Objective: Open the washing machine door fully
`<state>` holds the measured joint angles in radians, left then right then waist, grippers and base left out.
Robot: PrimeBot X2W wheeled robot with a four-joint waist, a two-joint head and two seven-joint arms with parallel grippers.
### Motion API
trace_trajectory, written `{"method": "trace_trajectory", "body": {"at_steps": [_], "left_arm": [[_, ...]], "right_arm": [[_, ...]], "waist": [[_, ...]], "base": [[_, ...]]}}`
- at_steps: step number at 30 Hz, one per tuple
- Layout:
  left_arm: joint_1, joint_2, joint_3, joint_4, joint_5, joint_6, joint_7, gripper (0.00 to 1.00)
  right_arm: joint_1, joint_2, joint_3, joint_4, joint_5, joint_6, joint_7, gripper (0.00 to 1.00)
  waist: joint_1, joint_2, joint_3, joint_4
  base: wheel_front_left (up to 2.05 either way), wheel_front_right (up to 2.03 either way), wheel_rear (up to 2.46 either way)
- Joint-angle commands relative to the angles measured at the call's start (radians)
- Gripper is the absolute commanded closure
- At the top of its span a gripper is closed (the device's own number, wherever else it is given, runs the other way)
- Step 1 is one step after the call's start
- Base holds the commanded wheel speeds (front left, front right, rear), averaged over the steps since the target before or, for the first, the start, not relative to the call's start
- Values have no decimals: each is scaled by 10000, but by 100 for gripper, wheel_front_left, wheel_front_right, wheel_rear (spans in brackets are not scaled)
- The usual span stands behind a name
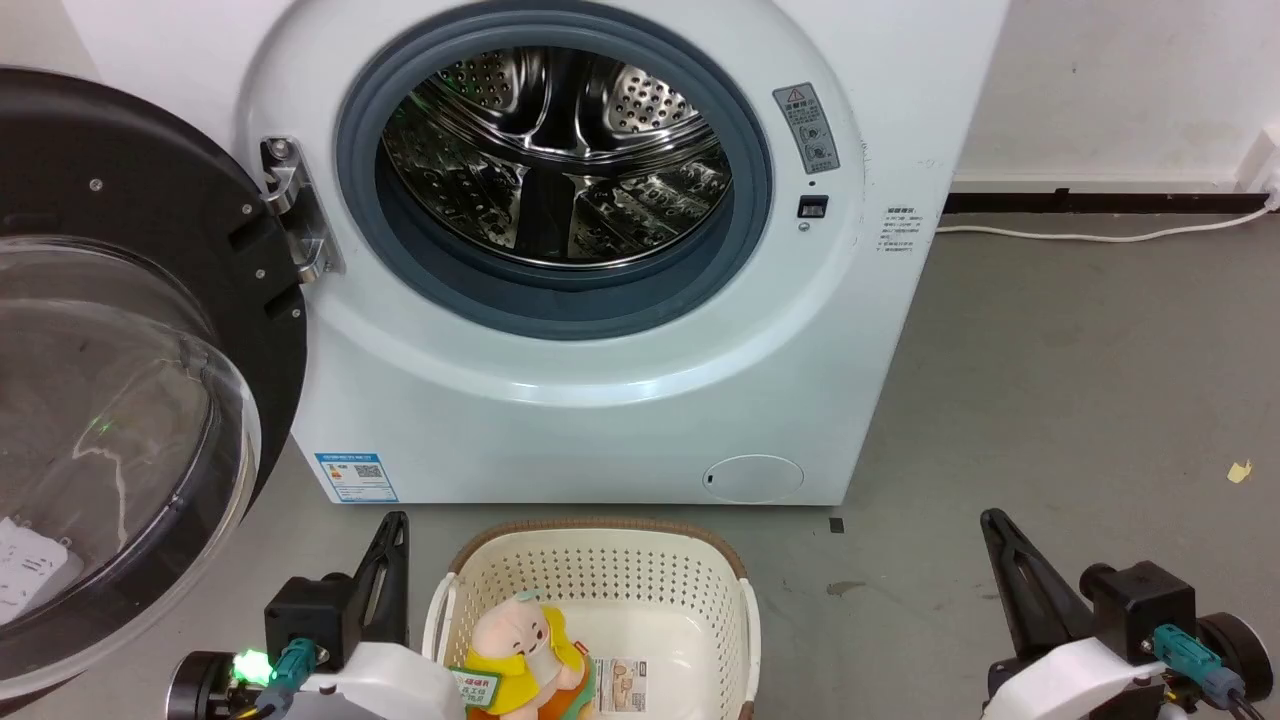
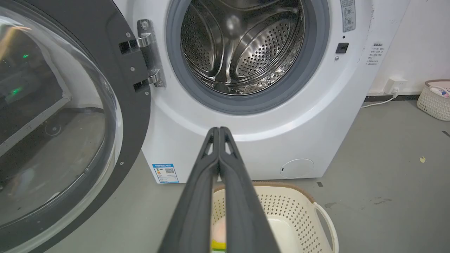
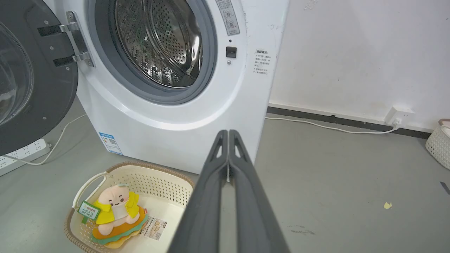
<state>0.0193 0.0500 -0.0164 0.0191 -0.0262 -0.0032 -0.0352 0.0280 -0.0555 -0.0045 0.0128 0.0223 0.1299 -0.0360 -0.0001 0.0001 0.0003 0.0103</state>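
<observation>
The washing machine door (image 1: 130, 160) stands swung wide on its hinge (image 1: 300, 215) at the left of the washing machine (image 1: 600, 430), leaving the drum exposed. Both arms sit low and clear of it. The left gripper (image 1: 397, 522) and right gripper (image 1: 990, 518) point upward, fingers pressed together and empty, flanking a basket (image 1: 600, 565).

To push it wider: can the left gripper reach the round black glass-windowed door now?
Probably yes: the shut left gripper sits beside the round black glass-windowed door, with just grey floor between them.
</observation>
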Motion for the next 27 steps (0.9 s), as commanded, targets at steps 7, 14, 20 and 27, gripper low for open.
{"method": "trace_trajectory", "body": {"at_steps": [7, 14, 20, 27], "left_arm": [[-177, 3, 117, -144, 204, 24, 234, 100], [-193, 3, 164, -191, 262, 32, 352, 100], [-193, 3, 164, -191, 262, 32, 352, 100], [-193, 3, 164, -191, 262, 32, 352, 100]], "right_arm": [[-242, 50, 32, -109, -167, 7, 241, 100], [-280, 53, 45, -128, -223, 8, 360, 100], [-280, 53, 45, -128, -223, 8, 360, 100], [-280, 53, 45, -128, -223, 8, 360, 100]], "waist": [[1, -1, -2, -66], [1, -1, -3, -103], [1, -1, -3, -103], [1, -1, -3, -103]], "base": [[0, 0, 0], [0, 0, 0], [0, 0, 0], [0, 0, 0]]}}
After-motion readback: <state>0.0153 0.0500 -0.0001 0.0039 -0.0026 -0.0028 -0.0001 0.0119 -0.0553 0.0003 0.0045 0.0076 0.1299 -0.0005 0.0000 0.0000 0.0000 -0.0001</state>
